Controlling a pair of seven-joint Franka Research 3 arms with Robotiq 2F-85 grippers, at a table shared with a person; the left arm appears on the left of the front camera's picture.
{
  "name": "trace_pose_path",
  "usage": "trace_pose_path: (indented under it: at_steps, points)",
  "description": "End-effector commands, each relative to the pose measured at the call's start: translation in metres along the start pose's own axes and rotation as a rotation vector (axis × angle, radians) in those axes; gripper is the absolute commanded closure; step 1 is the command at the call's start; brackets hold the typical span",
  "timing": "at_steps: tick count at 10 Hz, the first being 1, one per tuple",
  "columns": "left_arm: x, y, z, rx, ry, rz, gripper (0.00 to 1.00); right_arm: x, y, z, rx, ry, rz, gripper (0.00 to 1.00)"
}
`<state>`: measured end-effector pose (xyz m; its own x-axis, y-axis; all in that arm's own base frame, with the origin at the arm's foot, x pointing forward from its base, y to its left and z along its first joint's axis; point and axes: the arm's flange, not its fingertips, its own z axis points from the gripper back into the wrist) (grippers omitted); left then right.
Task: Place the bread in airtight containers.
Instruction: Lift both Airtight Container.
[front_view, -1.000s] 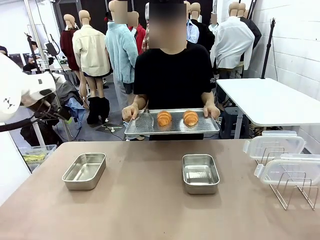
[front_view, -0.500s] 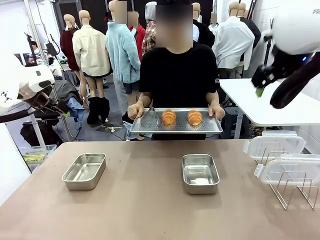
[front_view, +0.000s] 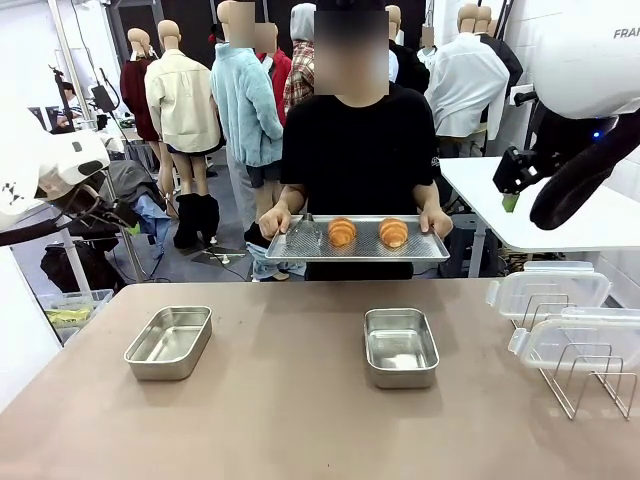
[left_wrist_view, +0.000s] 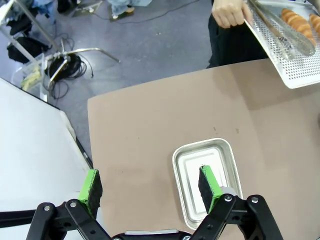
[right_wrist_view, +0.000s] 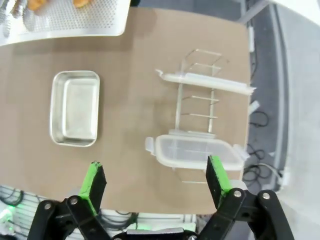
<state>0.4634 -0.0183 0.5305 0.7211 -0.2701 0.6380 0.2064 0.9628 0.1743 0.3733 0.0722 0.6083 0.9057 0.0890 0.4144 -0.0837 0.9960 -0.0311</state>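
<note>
Stainless steel, smooth and round-cornered, forms two shallow rectangular tins. In the front view the left tin (front_view: 168, 342) lies at 8 o'clock and the right tin (front_view: 401, 347) at 5 o'clock. Both are empty and sit well apart on the matte brown table (front_view: 290, 420). The left croissant (front_view: 342, 231) and the right croissant (front_view: 393, 232) are glossy, ridged and golden-brown. They sit side by side on a flat perforated steel tray (front_view: 425, 250), which a person's hands (front_view: 273, 220) hold level beyond the table's 12 o'clock edge. Metal tongs (front_view: 305, 232) lie on the tray at 9 o'clock of the croissants. Bare table surface separates the tray from the tins. At 4 o'clock, two translucent plastic snap lids, the upper lid (front_view: 548, 290) and the lower lid (front_view: 575, 342), rest on a thin wire rack (front_view: 590, 390). The left gripper (left_wrist_view: 150, 186) hangs above the table's left edge, fingers spread fully and gripping nothing; one green pad overlaps the left tin below. The right gripper (right_wrist_view: 156, 181) hangs high over the rack side of the table, equally wide and empty.
</note>
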Motion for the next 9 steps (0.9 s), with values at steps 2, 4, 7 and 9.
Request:
trace_pose_path:
  at_steps: [2,4,7,9]
  points:
    - [-0.011,-0.011,-0.051,0.011,0.111,0.052,0.00,0.010,0.037,-0.064,0.234,0.041,-0.001,0.00]
    - [-0.015,-0.022,-0.073,-0.007,0.172,0.006,0.00,0.018,0.076,-0.103,0.223,0.084,0.018,0.00]
    - [-0.039,-0.039,-0.119,-0.039,0.309,-0.112,0.00,0.020,0.121,-0.177,0.145,0.188,0.038,0.00]
    - [-0.052,-0.042,-0.145,-0.075,0.378,-0.136,0.00,0.009,0.125,-0.210,0.081,0.210,0.017,0.00]
